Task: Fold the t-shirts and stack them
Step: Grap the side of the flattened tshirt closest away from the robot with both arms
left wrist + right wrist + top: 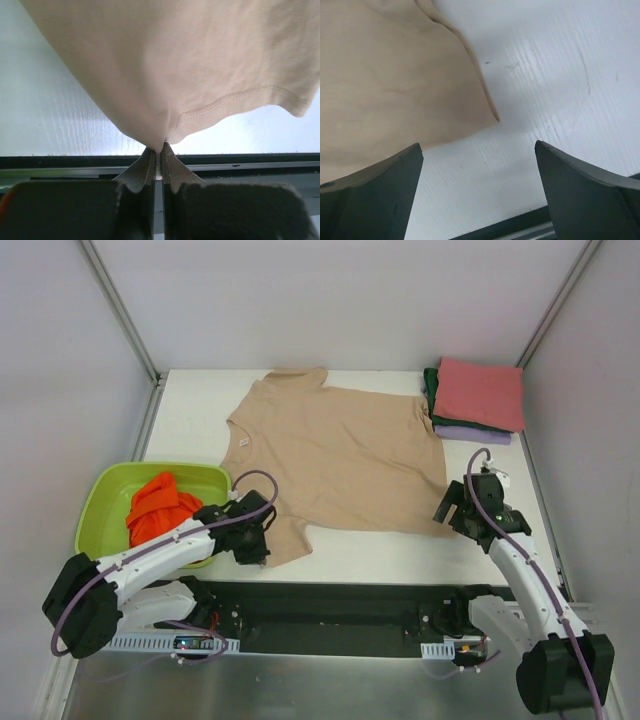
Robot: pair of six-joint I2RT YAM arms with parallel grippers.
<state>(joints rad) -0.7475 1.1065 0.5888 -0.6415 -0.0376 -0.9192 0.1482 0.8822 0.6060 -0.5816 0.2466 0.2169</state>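
The beige t-shirt [340, 455] lies spread flat on the white desk [380, 550], collar to the left and hem to the right. The left claw [158, 150] is clamped on the stitched edge of its near sleeve, and the right claw [477, 145] stands wide apart beside its near hem corner. The orange t-shirt [160, 505] lies crumpled in the lime-green basin [110, 485]; pinkish-red [480, 392], dark green [432, 390] and lavender [470, 434] t-shirts lie folded in a stack at the far right corner.

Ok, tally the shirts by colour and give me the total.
beige shirt: 1
orange shirt: 1
pinkish-red shirt: 1
dark green shirt: 1
lavender shirt: 1
Total: 5
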